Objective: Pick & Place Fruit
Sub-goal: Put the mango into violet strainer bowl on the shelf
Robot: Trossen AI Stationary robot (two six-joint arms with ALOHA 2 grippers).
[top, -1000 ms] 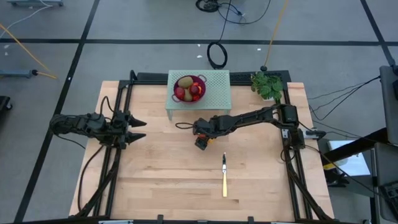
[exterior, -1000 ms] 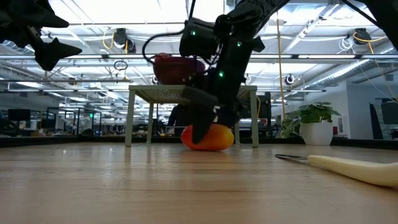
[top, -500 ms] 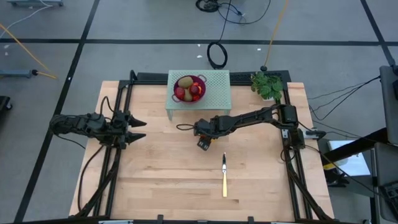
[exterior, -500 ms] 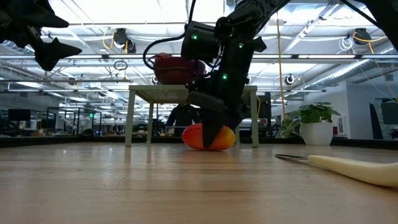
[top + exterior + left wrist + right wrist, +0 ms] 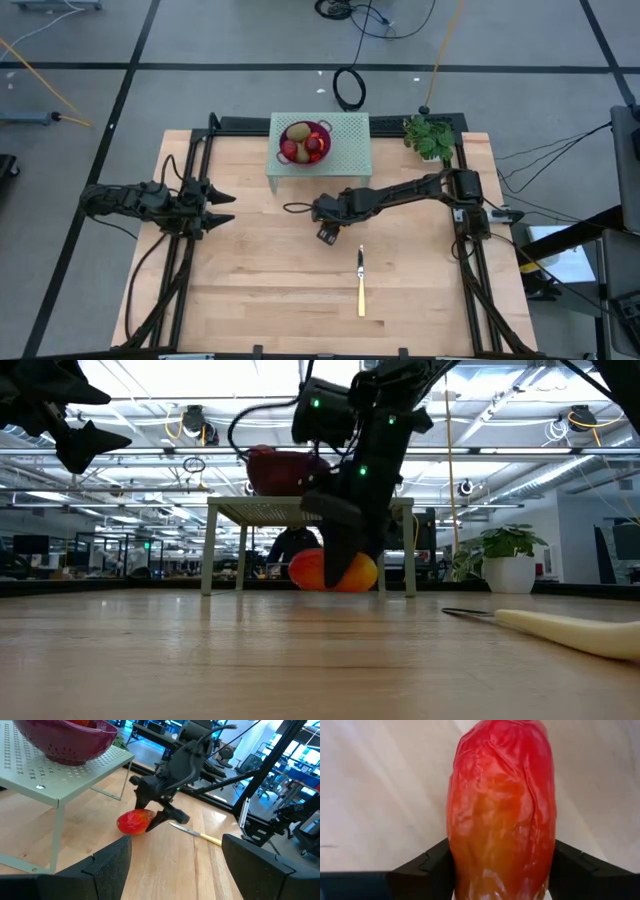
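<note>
The red-orange-yellow oblong fruit lies on the wooden table in front of the pale green stand. My right gripper slants down over it from the table's right and is shut on it. More fruit, brown-green and dark red, sits in the purple-red bowl on the stand. My left gripper waits open at the table's left, raised off the surface, with nothing between its fingers. My right gripper pinches the oblong fruit's two long sides between its two fingers, one on each side. The fingers come from above, slanting down from the table's right. The fruit stays low at the table; whether it is clear of the wood I cannot tell.
A yellow-handled knife lies on the table just nearer than the right gripper. A small potted plant stands at the far right corner. Black frame rails run along both sides of the table.
My right gripper's fingers have closed in on the oblong fruit while the arm stayed in place. In the low view the fruit now shows slightly higher than a second ago.
</note>
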